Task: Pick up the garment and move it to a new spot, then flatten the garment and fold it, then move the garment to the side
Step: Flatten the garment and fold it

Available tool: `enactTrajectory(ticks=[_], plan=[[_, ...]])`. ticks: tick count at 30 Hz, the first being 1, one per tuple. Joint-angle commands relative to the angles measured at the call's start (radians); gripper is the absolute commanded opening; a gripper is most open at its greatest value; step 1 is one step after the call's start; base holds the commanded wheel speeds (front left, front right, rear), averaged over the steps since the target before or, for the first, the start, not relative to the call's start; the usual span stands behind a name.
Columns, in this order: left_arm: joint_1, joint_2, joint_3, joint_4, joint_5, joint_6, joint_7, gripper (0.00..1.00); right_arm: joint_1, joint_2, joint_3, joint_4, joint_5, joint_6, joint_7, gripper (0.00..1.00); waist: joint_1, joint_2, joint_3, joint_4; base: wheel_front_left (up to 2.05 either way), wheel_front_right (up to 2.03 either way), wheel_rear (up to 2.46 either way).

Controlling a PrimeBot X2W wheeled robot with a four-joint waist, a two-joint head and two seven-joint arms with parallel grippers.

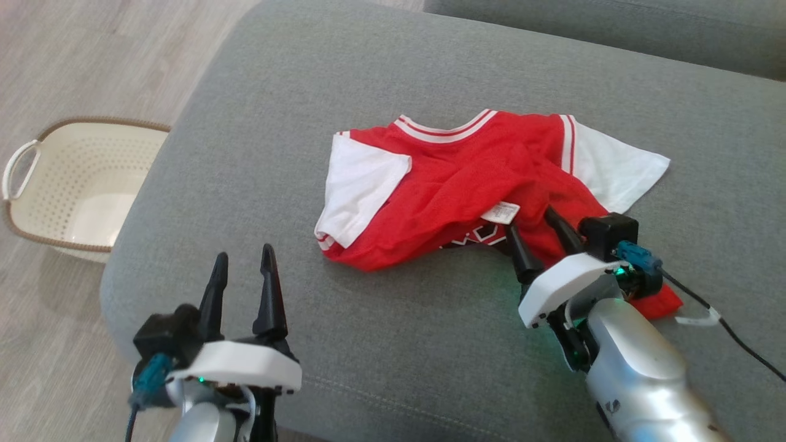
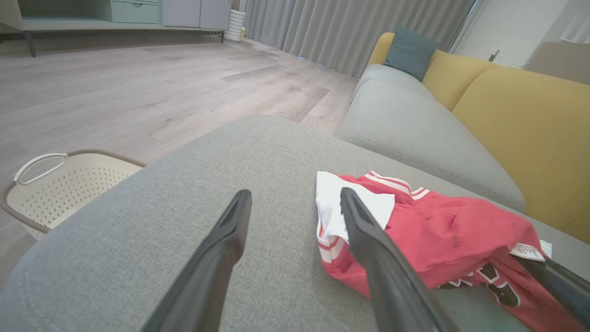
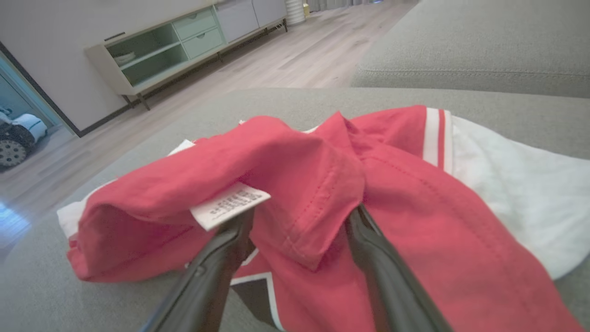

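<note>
As the right pincer [image 1: 531, 220] gapes, the garment [image 1: 466, 178] seemingly bunches between its jaws

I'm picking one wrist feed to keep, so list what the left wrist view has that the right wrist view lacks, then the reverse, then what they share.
Left wrist view: the perforated basket on the floor, the yellow sofa back, the teal pillow, and the left hand open over the grey seat. Right wrist view: a wheeled object near the wall, and how the open right hand straddles a red fold. Shared: the red and white garment with its care label, that seat, the floor, the pale green cabinet.
</note>
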Motion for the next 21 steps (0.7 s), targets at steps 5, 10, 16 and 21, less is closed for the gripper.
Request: enactTrajectory(ticks=[5, 10, 16, 21], plan=[[0.002, 0.006, 0.037, -0.037, 0.002, 0.007, -0.012, 1.00, -0.038, 0.001, 0.043, -0.033, 0.027, -0.001, -0.028, 0.11, 0.0000, 0.0000, -0.005, -0.029, 0.00, 0.00, 0.00], [0.000, 0.006, 0.039, -0.037, 0.003, 0.008, -0.012, 1.00, -0.050, 0.001, 0.057, -0.031, 0.031, -0.001, -0.034, 0.00, 0.0000, 0.0000, -0.005, -0.058, 0.00, 0.00, 0.00], [0.001, 0.006, 0.047, -0.034, 0.005, 0.007, -0.012, 1.00, -0.038, 0.001, 0.071, -0.084, 0.051, -0.001, -0.041, 0.00, 0.0000, 0.0000, -0.013, -0.109, 0.00, 0.00, 0.00], [0.009, 0.006, 0.053, -0.038, 0.007, 0.008, -0.012, 1.00, 0.020, -0.002, 0.006, -0.167, 0.000, -0.001, -0.044, 0.00, 0.0000, 0.0000, -0.029, -0.176, 0.00, 0.00, 0.00]])
